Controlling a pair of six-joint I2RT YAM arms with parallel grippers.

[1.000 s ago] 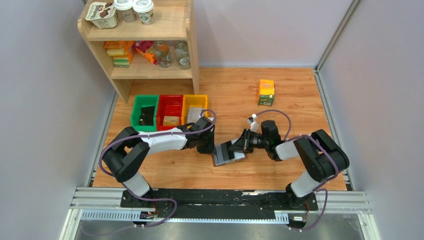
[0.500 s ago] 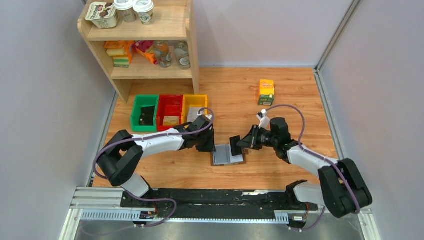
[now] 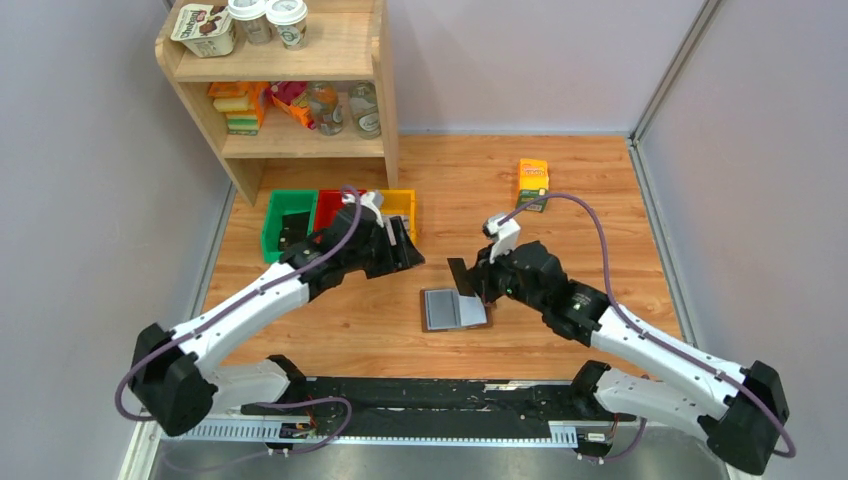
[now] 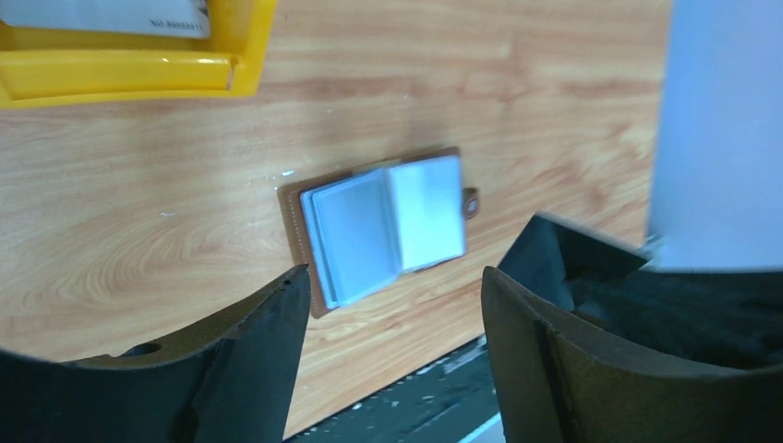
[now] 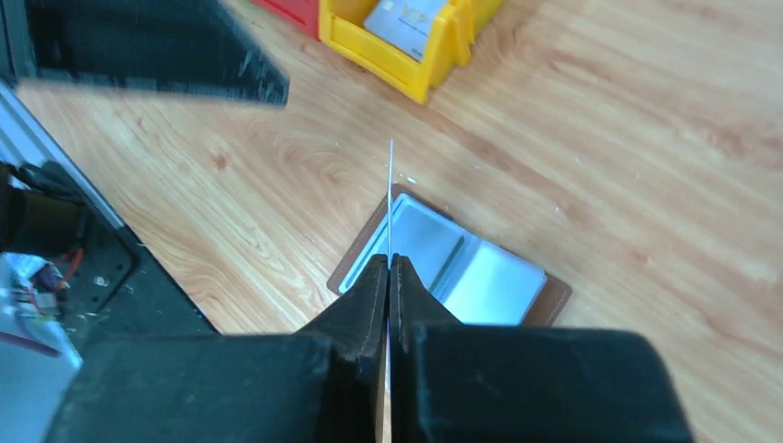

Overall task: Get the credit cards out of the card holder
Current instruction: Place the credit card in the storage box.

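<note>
**Q:** What did we record, from the largest item down?

**A:** The table [image 3: 560, 200] bore everything. The yellow bin [image 5: 415, 74] stood toward the far left, with a pale card [image 5: 406, 17] lying inside it. The holder [image 3: 455, 310] lay open and flat toward the near edge, between the two arms. Its long axis ran left to right.

**Q:** And the grippers?

**A:** The left gripper [image 4: 395, 277] hung above the table beside the yellow bin, its fingers apart and nothing between them. From its wrist view we looked down onto the holder. The right gripper [image 3: 478, 283] was clamped on a dark card [image 3: 462, 275], which it held upright, so its own wrist view showed the card edge-on.

**Q:** Which relation governed the coming move?

**A:** The dark card hung just over the holder's far edge and, as far as we could tell, clear of it. The holder lay just below the right gripper, a little toward the near edge and the left, so the right arm was the nearer one. We judged that the dark card had to be passed to the left gripper before another could be drawn. The yellow bin lay up and to the left of the right gripper, well apart from it.
</note>
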